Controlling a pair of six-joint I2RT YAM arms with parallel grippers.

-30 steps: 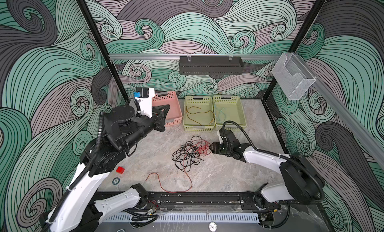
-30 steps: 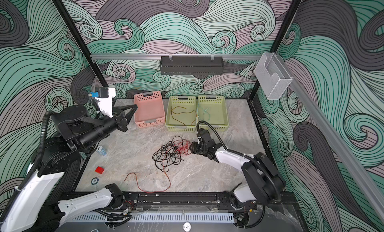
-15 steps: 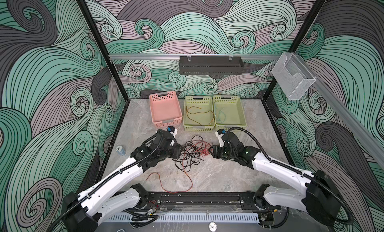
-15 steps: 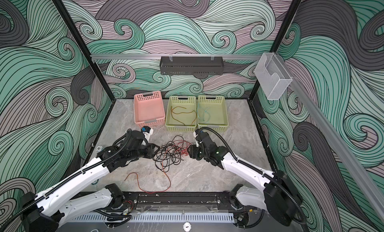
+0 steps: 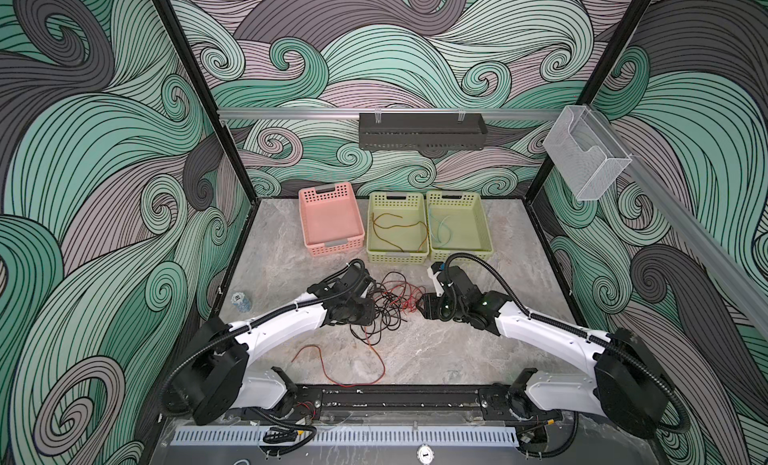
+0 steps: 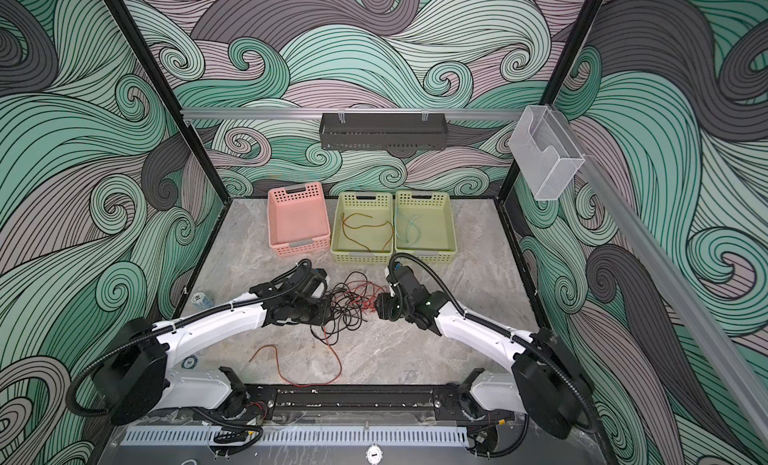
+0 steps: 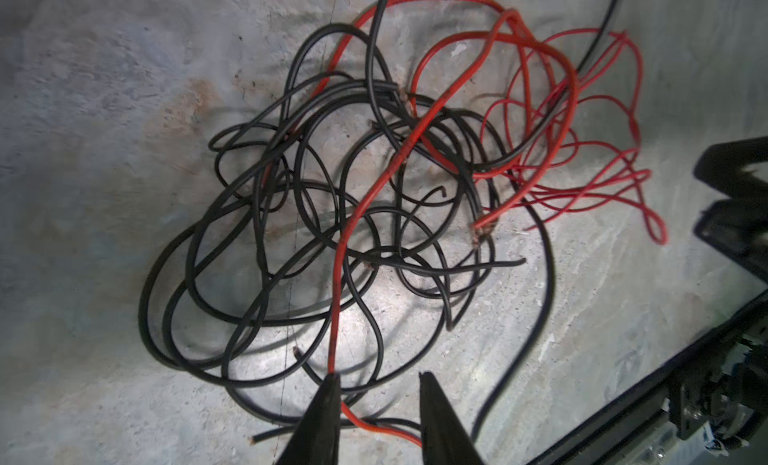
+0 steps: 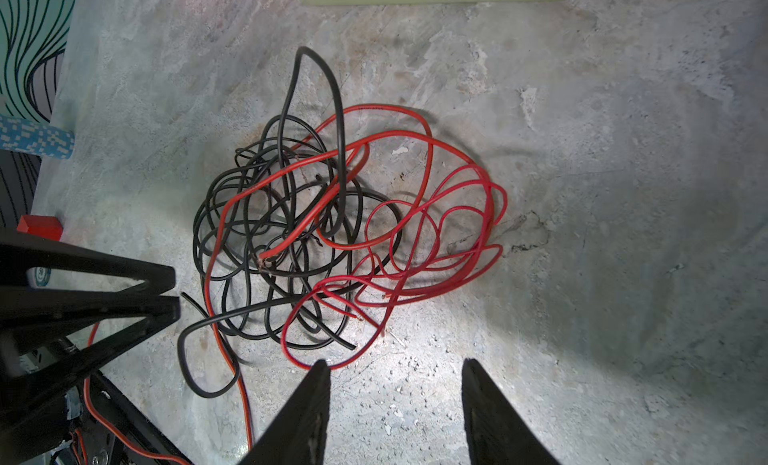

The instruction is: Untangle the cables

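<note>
The cables lie as a tangle (image 5: pixel 388 305) (image 6: pixel 348 304) of black and red strands in the middle of the table. One long red strand (image 5: pixel 376 355) trails toward the front edge. An orange-brown cable (image 5: pixel 399 230) lies in the middle green basket and a short teal piece (image 5: pixel 442 230) in the right one. My left gripper (image 7: pixel 378 375) (image 5: pixel 369 315) is low at the tangle's left side, open, and a red strand (image 7: pixel 390 172) runs across the gap between its jaws. My right gripper (image 8: pixel 395 362) (image 5: pixel 424 308) stands open at the tangle's right side over bare table, just short of a thin red loop (image 8: pixel 307 364).
A pink basket (image 5: pixel 334 249) and two green baskets (image 5: pixel 397 257) (image 5: pixel 459 255) stand in a row at the back. A small blue-white thing (image 5: pixel 241 301) sits by the left wall, with a red block (image 8: pixel 39 226) near it. A black rail (image 5: pixel 399 394) runs along the front edge.
My left arm has swung down from high at the back left to the tangle's left side, and its gripper has gone from shut to open. The right gripper stays beside the tangle.
</note>
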